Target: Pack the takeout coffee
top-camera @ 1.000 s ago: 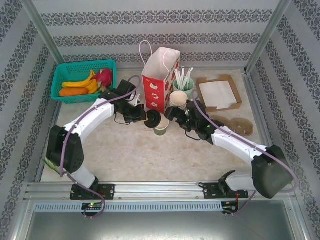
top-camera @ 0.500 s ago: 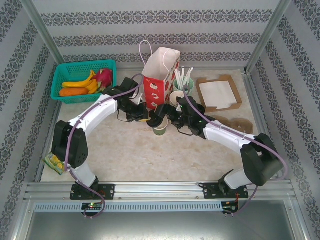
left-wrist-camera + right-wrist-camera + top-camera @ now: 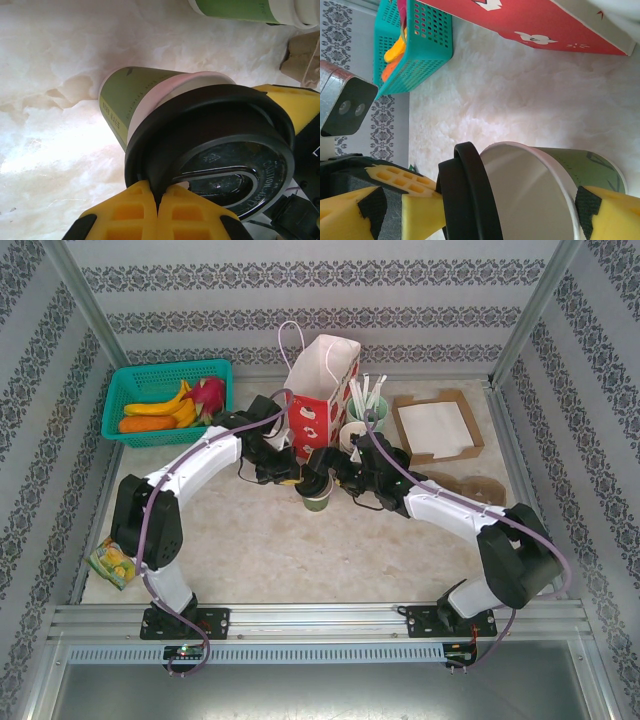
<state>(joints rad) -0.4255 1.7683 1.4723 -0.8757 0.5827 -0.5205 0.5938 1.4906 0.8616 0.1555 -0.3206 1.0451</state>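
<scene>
The takeout coffee's green paper cup (image 3: 317, 502) stands on the table in front of the bag, its white mouth (image 3: 530, 200) partly uncovered. Its black lid (image 3: 220, 150) rests tilted against the cup's rim. My left gripper (image 3: 159, 192) is shut on the lid's edge, yellow fingertips pinched together, reaching in from the left (image 3: 298, 476). My right gripper (image 3: 480, 212) is open wide and straddles the cup from the right (image 3: 338, 476). One right finger (image 3: 612, 210) is at the cup's wall, while the other (image 3: 345, 215) stands off beyond the lid.
A red and white paper bag (image 3: 318, 400) stands open just behind the cup. A teal fruit basket (image 3: 130, 380) is back left. Straw cup (image 3: 368, 412), stacked cups (image 3: 355, 438), cardboard tray (image 3: 437, 425) and cup carrier (image 3: 480, 490) are to the right. A small packet (image 3: 112, 562) lies front left.
My right arm has swung left and brought its open fingers around the cup. My left gripper has shifted slightly right, bringing the lid over the cup's mouth.
</scene>
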